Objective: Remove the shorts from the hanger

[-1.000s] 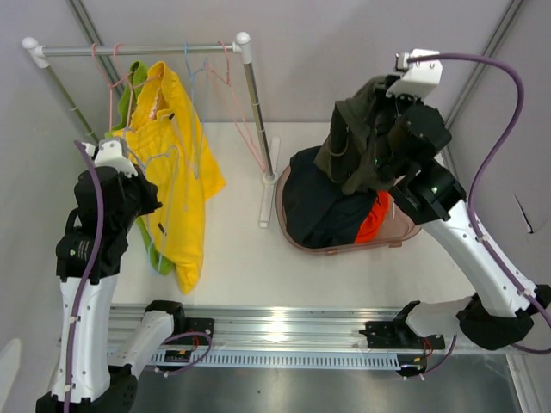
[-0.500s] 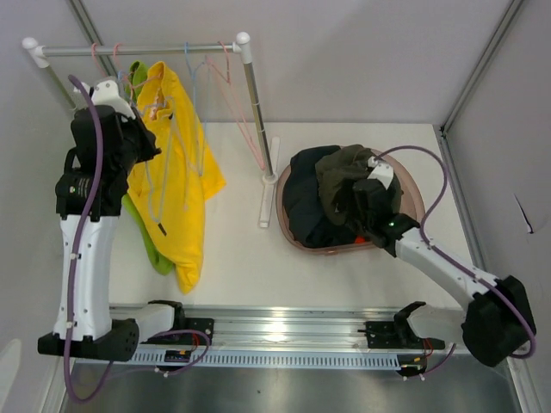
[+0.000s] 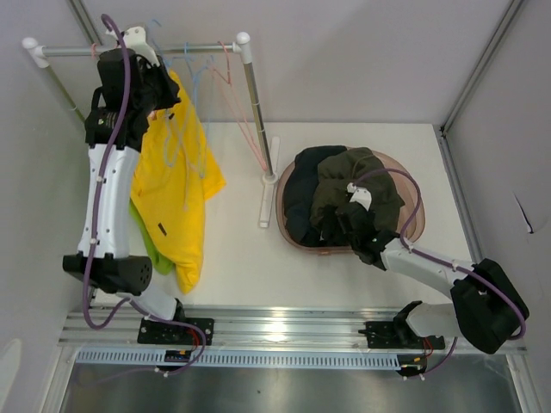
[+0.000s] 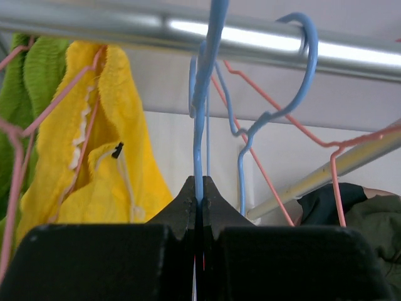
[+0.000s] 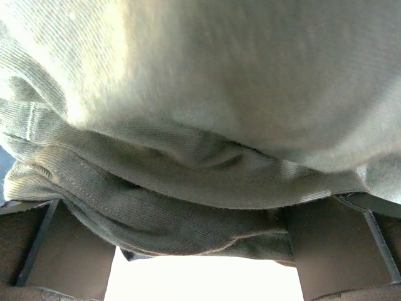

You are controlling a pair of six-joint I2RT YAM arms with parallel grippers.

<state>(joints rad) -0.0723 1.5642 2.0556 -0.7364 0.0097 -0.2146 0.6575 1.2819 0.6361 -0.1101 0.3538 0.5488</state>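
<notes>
My left gripper [image 4: 200, 188] is raised to the rack's rail [image 4: 125, 25] and is shut on the wire of a blue hanger [image 4: 202, 125]. Yellow shorts [image 3: 176, 172] and lime green shorts [image 3: 145, 237] hang from pink hangers at the rail's left end. The dark olive-grey shorts [image 3: 349, 176] lie in the basket [image 3: 415, 211] on top of the black shorts [image 3: 301, 194]. My right gripper [image 3: 340, 225] sits low in the basket. In the right wrist view its fingers [image 5: 69, 251] stand wide apart, and the olive-grey cloth [image 5: 200, 125] sags loosely over them.
A second blue hanger [image 4: 301, 69] and bare pink hangers [image 4: 276, 119] hang on the rail to the right of my left gripper. The rack's upright post [image 3: 254, 112] and foot [image 3: 269, 185] stand between the hanging shorts and the basket.
My left arm has risen from beside the yellow shorts to the rail with the blue hanger. My right arm has lowered the olive-grey shorts into the basket and opened.
</notes>
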